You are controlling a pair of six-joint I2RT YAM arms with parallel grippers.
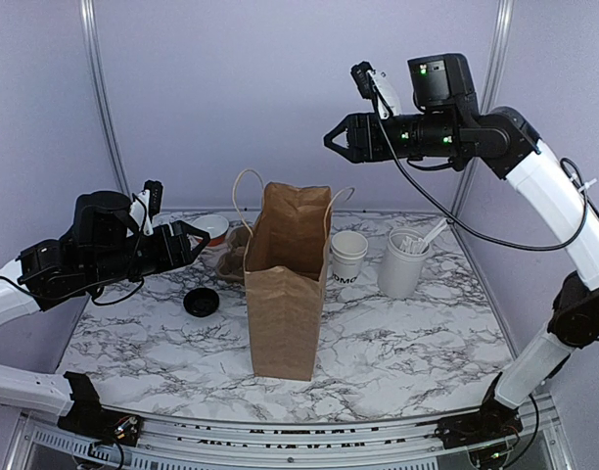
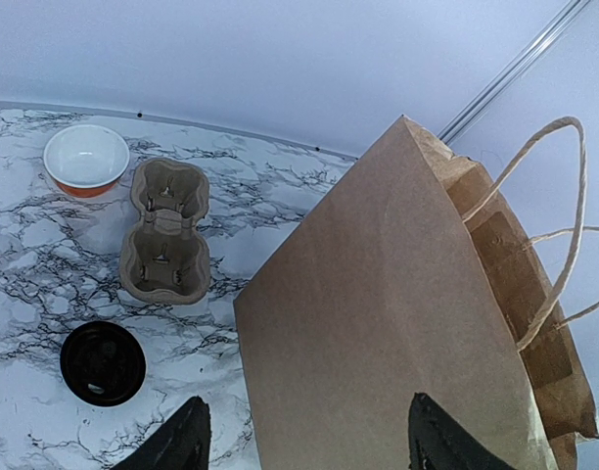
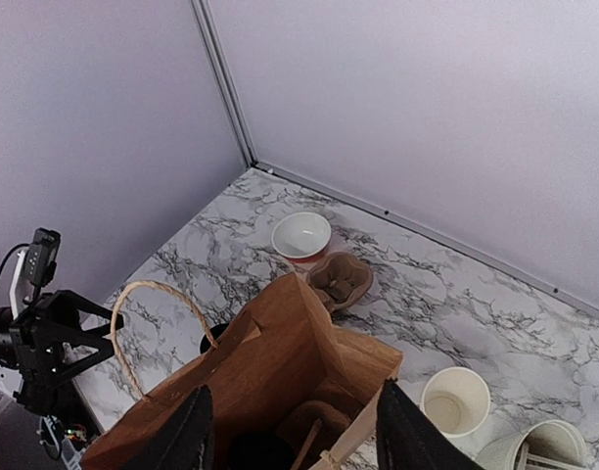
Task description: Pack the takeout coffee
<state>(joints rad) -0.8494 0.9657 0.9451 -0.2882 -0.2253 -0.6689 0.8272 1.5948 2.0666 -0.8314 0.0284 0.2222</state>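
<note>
A brown paper bag (image 1: 288,284) stands open at the table's middle. Looking down into the bag (image 3: 309,362) from the right wrist, I see a round black lid (image 3: 260,452) at the bottom, apparently the takeout coffee; its cup is hidden. A brown piece and a thin wooden stick (image 3: 309,446) lie beside it. My right gripper (image 1: 334,139) hangs high over the bag, and the right gripper (image 3: 296,392) is open and empty. My left gripper (image 1: 200,242) hovers left of the bag. The left gripper (image 2: 309,406) faces the bag's side (image 2: 378,323), open and holding nothing.
Right of the bag stand lidless white cups with black lettering (image 1: 347,258) and a white tub of utensils (image 1: 404,262). Left of it are a loose black lid (image 1: 202,302), a pulp cup carrier (image 1: 231,262) and an orange bowl (image 1: 213,228). Purple walls close the back.
</note>
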